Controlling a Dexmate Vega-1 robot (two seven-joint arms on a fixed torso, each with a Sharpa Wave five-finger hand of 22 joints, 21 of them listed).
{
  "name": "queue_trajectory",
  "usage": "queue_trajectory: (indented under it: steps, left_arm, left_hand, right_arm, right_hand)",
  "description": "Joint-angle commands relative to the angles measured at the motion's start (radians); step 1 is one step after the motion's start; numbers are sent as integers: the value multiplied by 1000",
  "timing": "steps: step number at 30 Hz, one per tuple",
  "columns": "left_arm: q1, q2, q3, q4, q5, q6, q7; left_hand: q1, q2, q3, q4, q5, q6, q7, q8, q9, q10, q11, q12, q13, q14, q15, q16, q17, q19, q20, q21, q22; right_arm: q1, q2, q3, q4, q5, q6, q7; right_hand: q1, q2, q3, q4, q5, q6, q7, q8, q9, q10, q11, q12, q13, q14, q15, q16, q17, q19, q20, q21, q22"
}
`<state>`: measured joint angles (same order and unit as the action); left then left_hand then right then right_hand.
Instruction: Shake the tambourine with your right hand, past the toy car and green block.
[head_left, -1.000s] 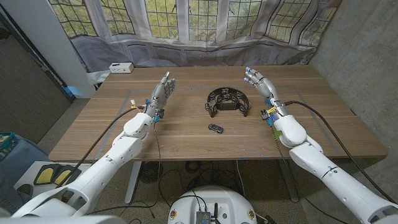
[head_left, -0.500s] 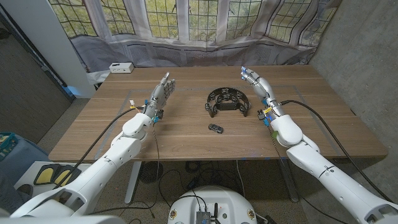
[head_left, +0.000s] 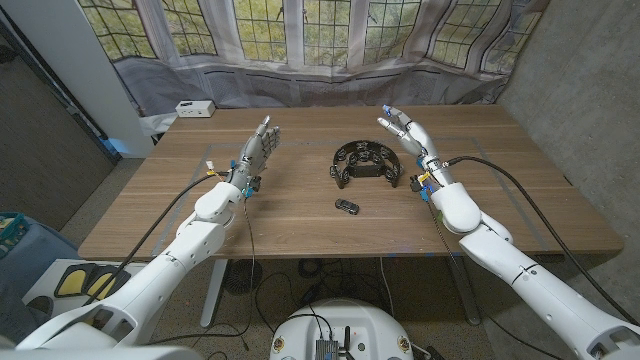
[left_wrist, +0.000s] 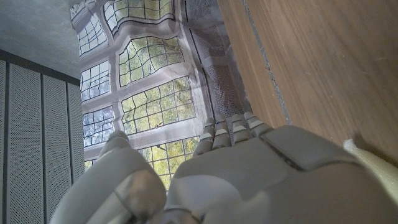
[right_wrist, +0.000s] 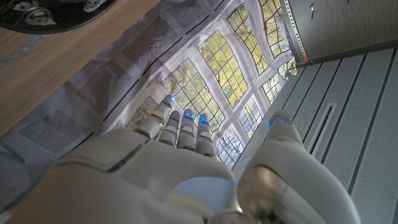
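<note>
Tambourine (head_left: 366, 163) sits on the wooden table (head_left: 520, 200), a little above the middle of the head picture. It is black, shaped like a half moon, with small round jingles along its rim. It lies flat and nothing is touching it. A bit of it also shows in the right wrist picture (right_wrist: 53, 14).

The small dark toy car (head_left: 348, 206) is just below the tambourine in the head picture, closer to the robot. I cannot see a green block anywhere.

The right robot hand (head_left: 408, 132) is up in the air, just to the right of the tambourine and near its far end. Its fingers are spread and it holds nothing. The left robot hand (head_left: 260, 148) is on the left side of the picture, well apart from the tambourine. Its fingers are straight and close together, and it holds nothing too.

The step now looks like reaching for the tambourine. To do it well, the right robot hand should come down over the rim on the near right side, where there is room to grab. The fingers should stay wide until they are around the rim, then close tight on it. It should lift straight up so it does not bump the toy car. The left robot hand can wait where it is.

A small white box (head_left: 194, 108) sits at the far left corner of the table.
</note>
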<state>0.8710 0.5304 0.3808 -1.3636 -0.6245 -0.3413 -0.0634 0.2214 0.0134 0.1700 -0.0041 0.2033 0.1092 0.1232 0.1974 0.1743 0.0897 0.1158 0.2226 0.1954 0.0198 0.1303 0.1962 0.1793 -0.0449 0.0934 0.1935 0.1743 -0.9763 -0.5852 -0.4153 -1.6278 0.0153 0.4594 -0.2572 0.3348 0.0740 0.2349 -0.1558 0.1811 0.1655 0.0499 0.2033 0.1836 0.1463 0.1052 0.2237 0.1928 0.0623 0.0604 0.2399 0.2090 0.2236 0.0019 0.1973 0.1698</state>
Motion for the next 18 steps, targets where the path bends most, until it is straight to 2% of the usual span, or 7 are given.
queue_trajectory:
  steps: [1, 6, 18]
  left_arm:
    - [2, 3, -3, 7, -4, -7, -9]
    - [3, 6, -2, 3, -3, -2, -7]
    - [11, 19, -3, -21, 5, 12, 4]
  left_hand:
    - [6, 8, 3, -5, -3, 5, 15, 3, 4, 9, 6, 7, 1, 4, 1, -1, 1, -4, 11, 5, 5]
    - [7, 9, 4, -6, -3, 6, 16, 3, 4, 10, 6, 7, 1, 6, 0, -1, 1, -3, 10, 5, 6]
    - [9, 11, 5, -8, -4, 12, 16, 3, 4, 17, 7, 8, 1, 11, -1, 0, 1, -2, 10, 5, 6]
  right_arm:
    - [10, -13, -22, -40, -137, -66, -59]
    - [20, -19, -34, -47, -172, -85, -66]
    - [31, -60, -63, -133, -341, -238, -103]
  right_hand:
    - [14, 4, 11, -1, 0, -3, -1, -2, 6, 0, -4, -6, 5, -2, -3, -6, 0, 8, 2, 5, 3]
    - [18, 4, 12, -1, 0, -4, 0, -3, 6, -2, -4, -7, 5, -2, -3, -7, -1, 11, 2, 5, 3]
    - [20, 8, 14, 1, -1, -7, 4, -4, 6, -3, -6, -9, 5, -1, -5, -7, 0, 10, -1, 4, 3]
